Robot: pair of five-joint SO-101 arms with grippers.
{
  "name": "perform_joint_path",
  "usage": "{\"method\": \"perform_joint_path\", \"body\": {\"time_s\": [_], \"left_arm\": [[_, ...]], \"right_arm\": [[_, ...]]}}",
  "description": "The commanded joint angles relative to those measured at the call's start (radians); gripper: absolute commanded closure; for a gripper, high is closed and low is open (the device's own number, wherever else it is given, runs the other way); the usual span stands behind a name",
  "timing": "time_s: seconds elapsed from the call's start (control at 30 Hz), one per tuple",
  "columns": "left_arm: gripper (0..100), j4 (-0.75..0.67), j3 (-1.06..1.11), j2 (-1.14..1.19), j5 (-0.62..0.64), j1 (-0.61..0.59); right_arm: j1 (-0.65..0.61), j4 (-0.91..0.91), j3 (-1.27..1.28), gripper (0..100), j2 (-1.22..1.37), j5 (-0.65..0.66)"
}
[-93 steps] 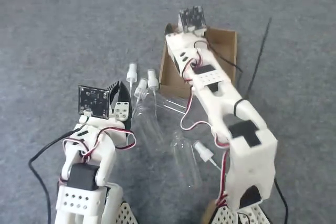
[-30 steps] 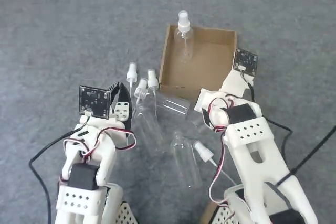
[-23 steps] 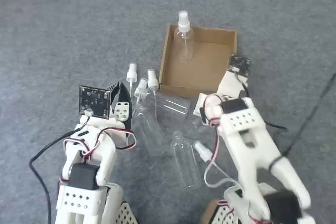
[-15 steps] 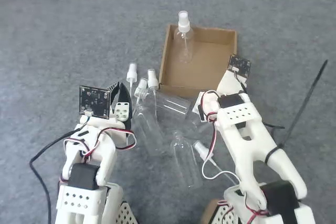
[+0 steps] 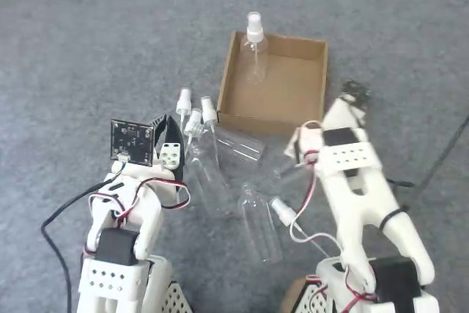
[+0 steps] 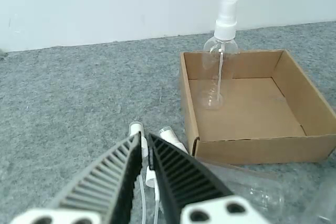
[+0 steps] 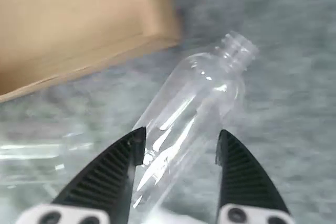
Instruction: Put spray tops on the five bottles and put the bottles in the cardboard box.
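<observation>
Beside cardboard box (image 7: 105, 56), capless bottle (image 7: 202, 90) lies flat, neck away from spread right hand (image 7: 181, 134); left hand (image 6: 145, 139) pressed together.

Grey carpet (image 5: 73, 56) runs back to a pale wall (image 6: 105, 3).

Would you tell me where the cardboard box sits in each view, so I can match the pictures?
High view: cardboard box, beyond the lying bottles.
Left wrist view: box beyond the left gripper.
Right wrist view: box wall beyond the uncapped bottle between the right gripper's fingers.
Landmark: the capped bottle standing inside it.
</observation>
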Motion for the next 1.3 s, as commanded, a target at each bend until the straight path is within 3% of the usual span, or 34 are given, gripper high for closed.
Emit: {"method": "perform_joint_path", "body": {"time_s": [0.0,0.2,0.3,0.57,0.63,0.73,0.83,1.1,1.2,1.27], "left_arm": [[99,-0.028,-0.008,-0.017,0.008,0.005],[99,-0.028,-0.008,-0.017,0.008,0.005],[99,-0.028,-0.008,-0.017,0.009,0.005],[99,0.009,-0.050,-0.008,0.011,-0.003],[99,0.080,-0.107,-0.003,0.015,0.002],[99,0.155,-0.236,0.061,0.000,-0.003],[99,0.221,-0.386,0.209,-0.077,-0.003],[99,0.483,-0.814,0.721,-0.137,-0.029],[99,0.503,-0.932,0.882,-0.137,-0.086],[97,0.499,-0.984,0.968,-0.137,-0.121]], "right_arm": [[0.153,0.076,-0.020,82.5,0.005,0.126],[0.325,0.074,-0.037,81.5,0.004,0.279],[0.394,0.096,-0.080,79.5,0.005,0.509],[0.561,0.176,-0.150,79.4,0.016,1.330],[0.599,0.173,-0.129,79.4,0.016,1.453],[0.648,0.166,-0.104,79.4,0.016,1.536],[0.702,0.166,-0.104,79.0,0.016,1.501],[0.733,0.177,-0.100,77.7,0.016,0.930],[0.731,0.177,-0.089,72.3,0.016,0.698],[0.727,0.171,-0.080,69.7,0.016,0.620]]}}
